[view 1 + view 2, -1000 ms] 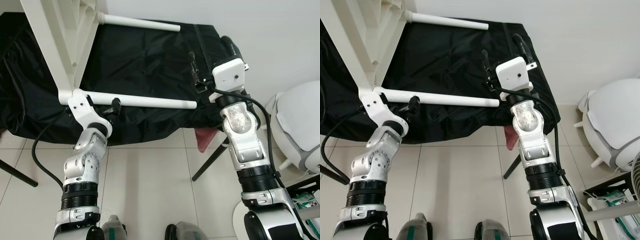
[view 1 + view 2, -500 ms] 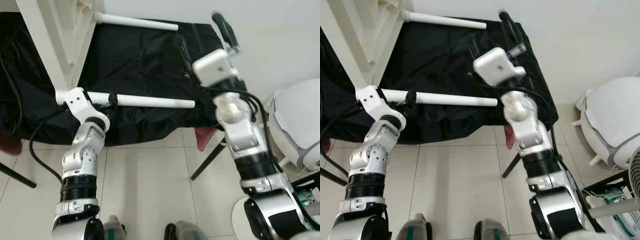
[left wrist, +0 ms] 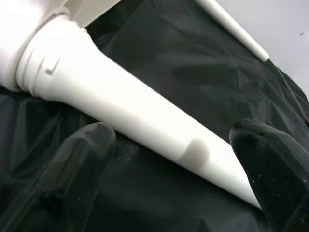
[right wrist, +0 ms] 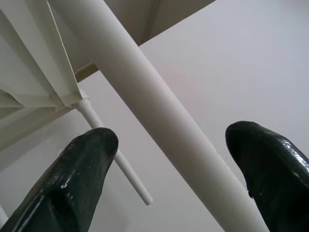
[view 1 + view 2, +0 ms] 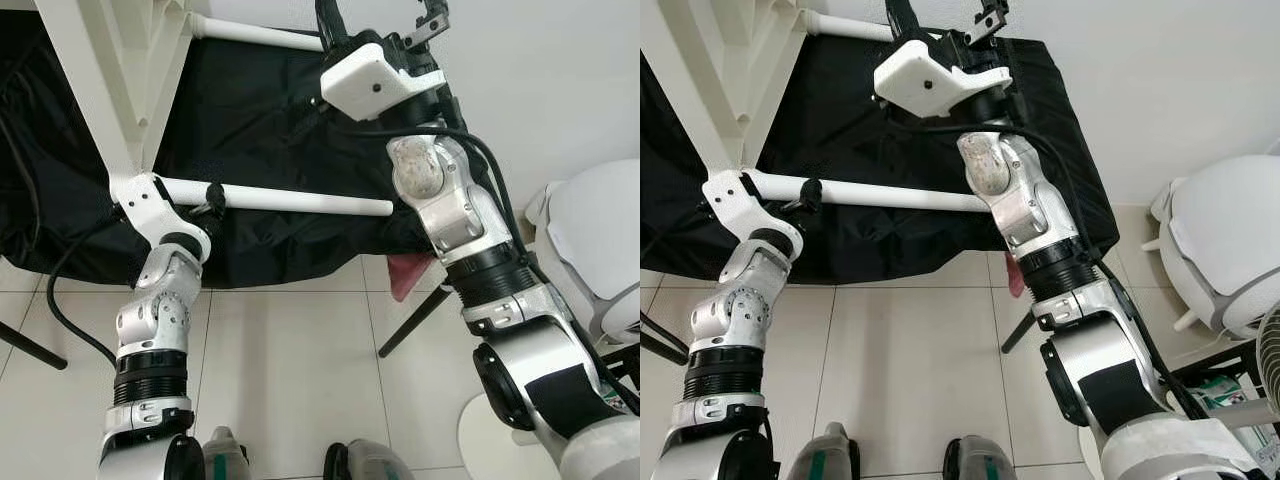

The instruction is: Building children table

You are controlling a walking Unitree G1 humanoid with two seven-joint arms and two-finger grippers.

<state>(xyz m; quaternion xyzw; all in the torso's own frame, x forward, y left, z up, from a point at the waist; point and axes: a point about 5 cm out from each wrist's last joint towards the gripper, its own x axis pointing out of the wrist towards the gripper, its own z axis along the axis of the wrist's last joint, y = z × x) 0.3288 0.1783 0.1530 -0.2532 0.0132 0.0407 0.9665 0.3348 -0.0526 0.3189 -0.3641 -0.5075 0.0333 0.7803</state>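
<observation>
A white plastic children's table (image 5: 110,90) lies tipped on its side over a surface draped in black cloth (image 5: 270,120), its ribbed underside filling the upper left of the frame and its round legs pointing toward the right. The left hand (image 3: 178,166) sits at the near leg (image 5: 290,200), close to where that leg joins the frame, in the middle left; its two black fingers (image 3: 82,159) are spread apart on either side of the leg, seemingly without touching it. The right hand (image 4: 171,169) is raised at the top centre, beside the far leg (image 5: 255,32), fingers also spread wide around a leg with nothing clamped. The table looks light, stiff and smooth, so a hold would probably slip on the tapered leg; gripping near the thick threaded base should give better purchase for turning. The tabletop itself is cut off at the frame edge, it is hard to say whether the legs are fully screwed in, and the right fingertips are cropped in the head views. A white rounded object (image 5: 600,250) stands at the right edge, too cropped to identify.
</observation>
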